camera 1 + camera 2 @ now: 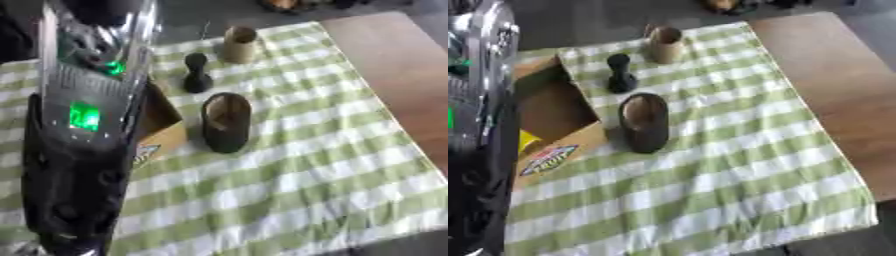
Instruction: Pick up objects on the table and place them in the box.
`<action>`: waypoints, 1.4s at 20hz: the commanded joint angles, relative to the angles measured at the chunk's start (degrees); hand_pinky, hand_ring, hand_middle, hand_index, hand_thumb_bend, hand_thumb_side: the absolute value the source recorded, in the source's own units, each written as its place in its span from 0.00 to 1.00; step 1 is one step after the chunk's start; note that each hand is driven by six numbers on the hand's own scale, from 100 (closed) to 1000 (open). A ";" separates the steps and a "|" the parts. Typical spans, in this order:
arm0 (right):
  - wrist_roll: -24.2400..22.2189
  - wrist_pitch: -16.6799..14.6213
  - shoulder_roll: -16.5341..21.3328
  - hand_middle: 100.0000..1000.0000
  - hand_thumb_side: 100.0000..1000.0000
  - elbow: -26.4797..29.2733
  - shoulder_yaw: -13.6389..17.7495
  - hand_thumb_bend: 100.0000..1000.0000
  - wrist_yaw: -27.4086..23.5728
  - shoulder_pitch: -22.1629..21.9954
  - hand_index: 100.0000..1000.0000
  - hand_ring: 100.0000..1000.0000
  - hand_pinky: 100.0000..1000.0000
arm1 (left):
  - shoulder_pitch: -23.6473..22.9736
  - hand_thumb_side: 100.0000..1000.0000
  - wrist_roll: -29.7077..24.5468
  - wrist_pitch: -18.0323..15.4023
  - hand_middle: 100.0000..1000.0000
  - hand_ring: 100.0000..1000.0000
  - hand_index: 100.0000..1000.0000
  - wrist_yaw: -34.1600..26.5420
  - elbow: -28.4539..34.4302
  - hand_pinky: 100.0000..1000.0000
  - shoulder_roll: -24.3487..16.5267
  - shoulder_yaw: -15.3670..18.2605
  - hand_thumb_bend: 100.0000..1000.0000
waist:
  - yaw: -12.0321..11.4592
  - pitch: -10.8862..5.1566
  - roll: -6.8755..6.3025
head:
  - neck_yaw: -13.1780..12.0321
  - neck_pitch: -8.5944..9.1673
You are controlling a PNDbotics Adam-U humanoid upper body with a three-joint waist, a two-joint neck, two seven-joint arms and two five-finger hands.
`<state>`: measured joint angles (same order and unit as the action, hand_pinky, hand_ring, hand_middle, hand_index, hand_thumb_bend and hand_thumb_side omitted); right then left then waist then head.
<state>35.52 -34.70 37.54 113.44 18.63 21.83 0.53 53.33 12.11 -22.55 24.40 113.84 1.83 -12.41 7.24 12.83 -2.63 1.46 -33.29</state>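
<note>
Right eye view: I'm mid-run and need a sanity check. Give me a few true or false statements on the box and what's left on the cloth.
1. The cardboard box is open at the top. True.
2. The dark oval bowl lies inside the box. False: it sits on the green checked cloth, just right of the box.
3. The black dumbbell-shaped object stands between the tan cylinder and the bowl. True.
4. The tan cylinder is the nearest object to the camera. False: it is the farthest of the three.
5. Something yellow shows inside the box. True.
6. The cloth covers the whole table. False: bare wooden table shows on the right.
</note>
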 commanded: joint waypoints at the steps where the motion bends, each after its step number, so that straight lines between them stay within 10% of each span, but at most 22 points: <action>1: 15.23 -11.20 1.82 0.95 1.00 1.15 1.81 0.01 2.92 -0.96 0.96 1.00 0.94 | -0.74 0.86 2.31 -0.08 0.90 0.98 0.92 1.06 0.75 0.89 -1.46 0.63 0.02 | -0.26 -0.55 0.71 | 0.64 4.00; 7: 4.35 2.79 8.28 0.98 1.00 1.15 -0.75 0.26 11.69 -1.77 0.97 1.00 0.95 | -4.95 0.89 5.24 -0.07 0.91 0.99 0.92 1.05 0.75 0.90 -2.25 1.02 0.06 | -1.37 -0.55 1.22 | 1.24 4.55; 17: -17.45 9.44 18.05 1.00 1.00 1.15 -5.75 0.44 14.39 0.87 1.00 1.00 0.96 | -8.70 0.91 6.23 0.31 0.91 1.00 0.92 -0.54 0.75 0.90 -2.90 1.17 0.08 | -2.60 -0.51 1.77 | -1.60 3.55; 28: -37.17 21.28 21.87 0.99 1.00 1.15 -13.96 0.56 11.43 7.05 1.00 1.00 0.94 | -11.91 0.93 6.30 0.17 0.92 1.00 0.92 -2.98 0.75 0.89 -1.86 0.58 0.09 | -5.33 -0.51 2.27 | 3.72 4.58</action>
<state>0.34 -15.03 56.82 113.70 5.12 33.19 6.93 40.97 18.28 -22.37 21.88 113.84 -0.19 -11.76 1.76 13.07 -0.63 4.29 -29.24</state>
